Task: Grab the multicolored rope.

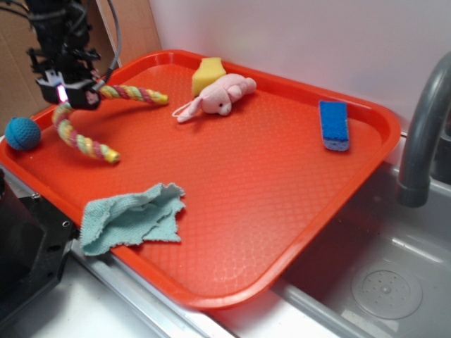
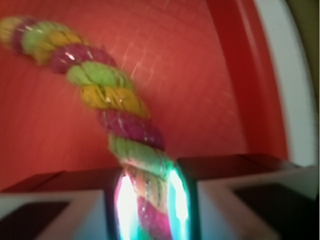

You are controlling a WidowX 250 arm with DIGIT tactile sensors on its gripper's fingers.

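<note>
The multicolored rope (image 1: pixel 84 144) is a thick twist of pink, yellow and green strands, bent in a C at the left end of the orange tray (image 1: pixel 268 183). My gripper (image 1: pixel 70 95) is shut on the bend of the C, and both rope ends trail out from it, one toward the back right, one toward the front. The wrist view is blurred; it shows the rope (image 2: pixel 107 95) squeezed between my two lit fingers (image 2: pixel 127 205) and running away up-left over the tray floor.
A pink plush bunny (image 1: pixel 220 97) and a yellow sponge (image 1: pixel 206 74) lie at the tray's back. A blue sponge (image 1: pixel 333 124) sits back right, a teal cloth (image 1: pixel 134 217) hangs over the front edge. A blue ball (image 1: pixel 22 133) rests at the left rim. A sink and grey faucet (image 1: pixel 423 134) are right.
</note>
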